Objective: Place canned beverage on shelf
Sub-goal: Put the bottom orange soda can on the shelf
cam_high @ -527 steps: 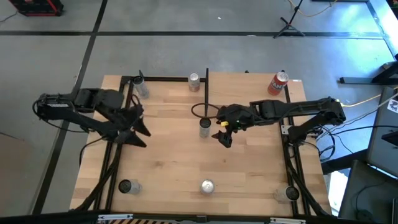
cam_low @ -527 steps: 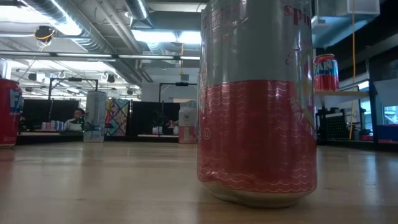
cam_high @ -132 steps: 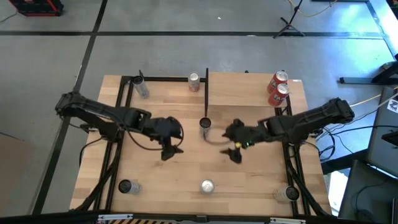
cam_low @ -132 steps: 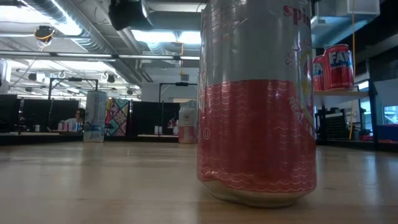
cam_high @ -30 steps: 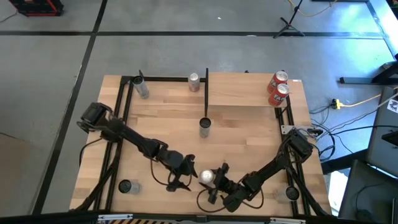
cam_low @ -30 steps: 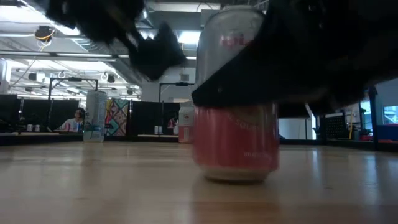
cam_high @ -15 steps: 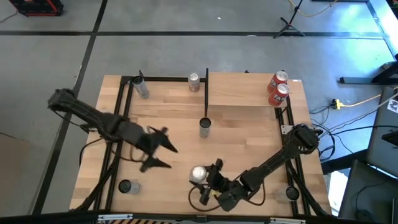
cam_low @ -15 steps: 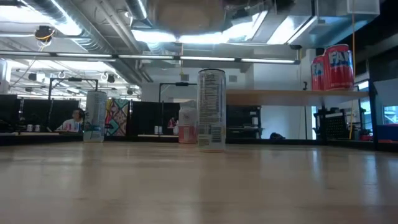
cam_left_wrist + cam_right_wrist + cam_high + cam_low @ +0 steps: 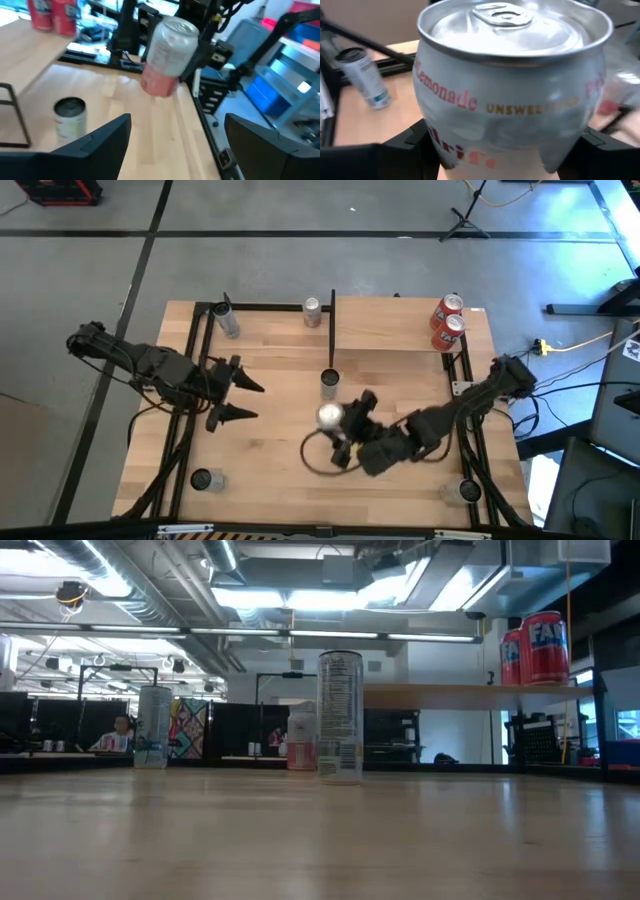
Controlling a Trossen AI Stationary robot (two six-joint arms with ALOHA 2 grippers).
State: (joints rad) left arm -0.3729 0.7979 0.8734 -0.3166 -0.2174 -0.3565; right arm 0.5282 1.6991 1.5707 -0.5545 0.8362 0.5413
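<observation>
My right end effector has lifted the can, clenched on it, toward the shelf; the left end effector, spread wide, has backed away.

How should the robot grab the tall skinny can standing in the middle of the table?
Probably around the middle of its round side, jaws level. The tall skinny can stands upright, so its straight wall suits a level squeeze. Come from the left gripper side: that gripper is open with bare wood between, while the shelf post stands right beside the can.
</observation>
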